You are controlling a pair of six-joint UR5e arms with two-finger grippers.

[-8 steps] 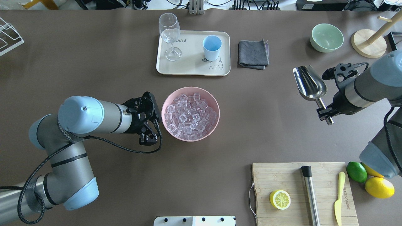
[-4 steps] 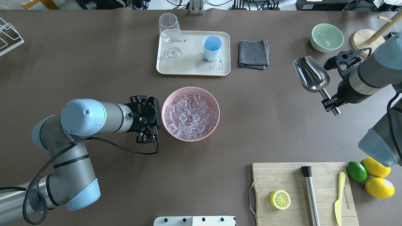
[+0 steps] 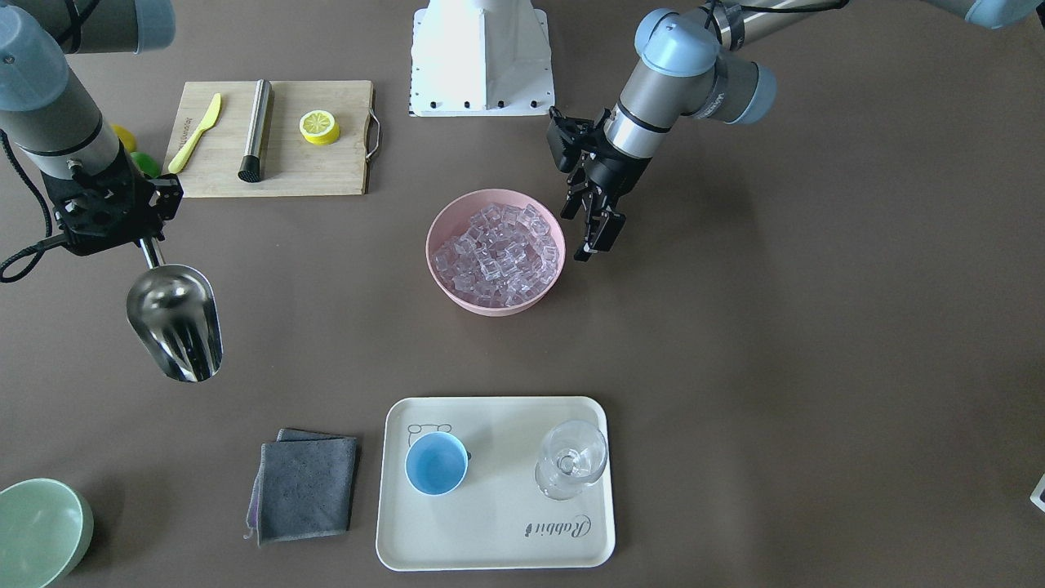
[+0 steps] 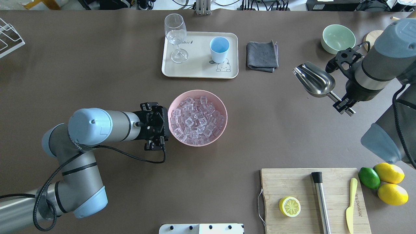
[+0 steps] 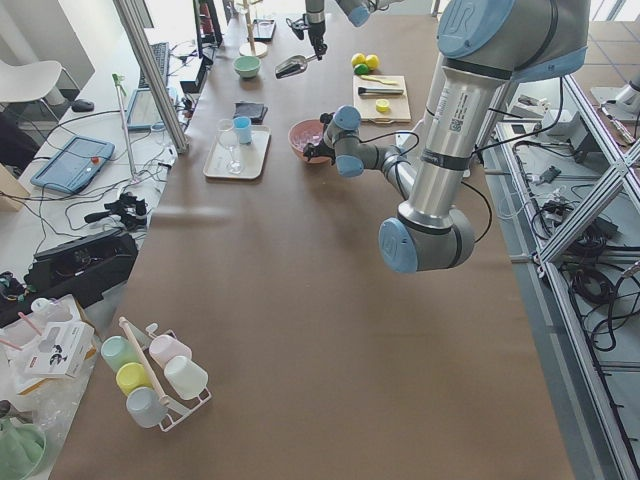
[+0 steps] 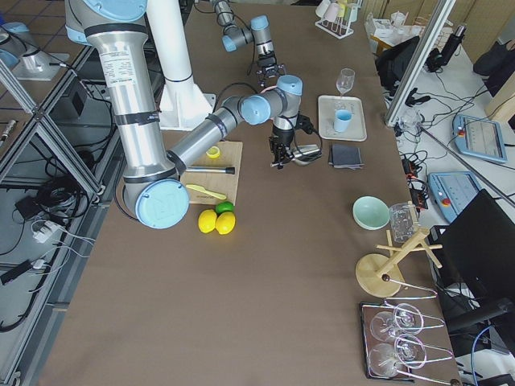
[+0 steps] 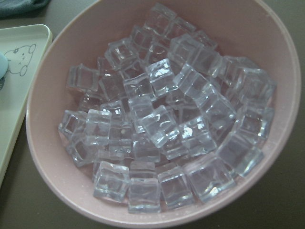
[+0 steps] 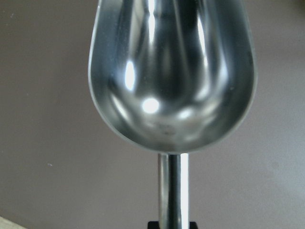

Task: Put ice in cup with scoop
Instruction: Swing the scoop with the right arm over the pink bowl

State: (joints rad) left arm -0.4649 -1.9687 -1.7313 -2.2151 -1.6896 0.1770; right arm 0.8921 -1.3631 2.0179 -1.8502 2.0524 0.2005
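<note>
Your right gripper clamps the round handle of one shiny steel scoop.
Glassy ice cubes fill one pink bowl, left gripper spread beside it; one light-blue cup stands on the far tray.

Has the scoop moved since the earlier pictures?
Yes. In the overhead view the scoop has shifted and turned toward the grey cloth.

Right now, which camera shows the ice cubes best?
The left wrist-mounted view: the ice fills the frame, single cubes clear in the pink bowl. Overhead and front-facing views show the whole pile, smaller. Side views are too distant; the right wrist view shows only the scoop.
</note>
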